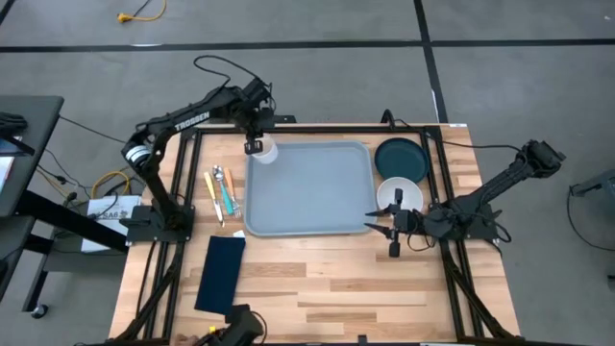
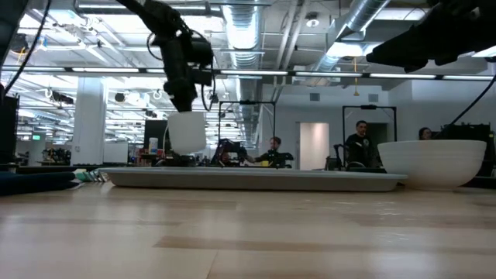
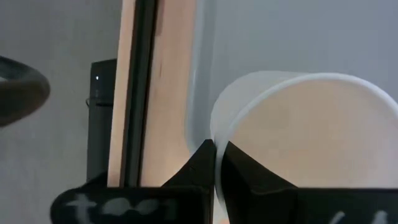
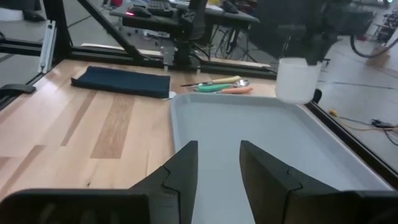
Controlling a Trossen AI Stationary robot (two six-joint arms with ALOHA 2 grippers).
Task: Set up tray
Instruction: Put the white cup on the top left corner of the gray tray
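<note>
open lab hall, exposed ceiling ducts

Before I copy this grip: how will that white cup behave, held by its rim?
The white cup looks thin and translucent, so probably light and flexible. The left end effector pinches one wall at the rim, which may deform. It hangs over the tray corner, so it could tip if bumped.

Tray middle open; cup blocks far-left corner.

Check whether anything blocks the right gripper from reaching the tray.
Nothing visible does. The right gripper, jaws open, sits just off the tray's near edge. The white bowl lies beside that path, not across it.
</note>
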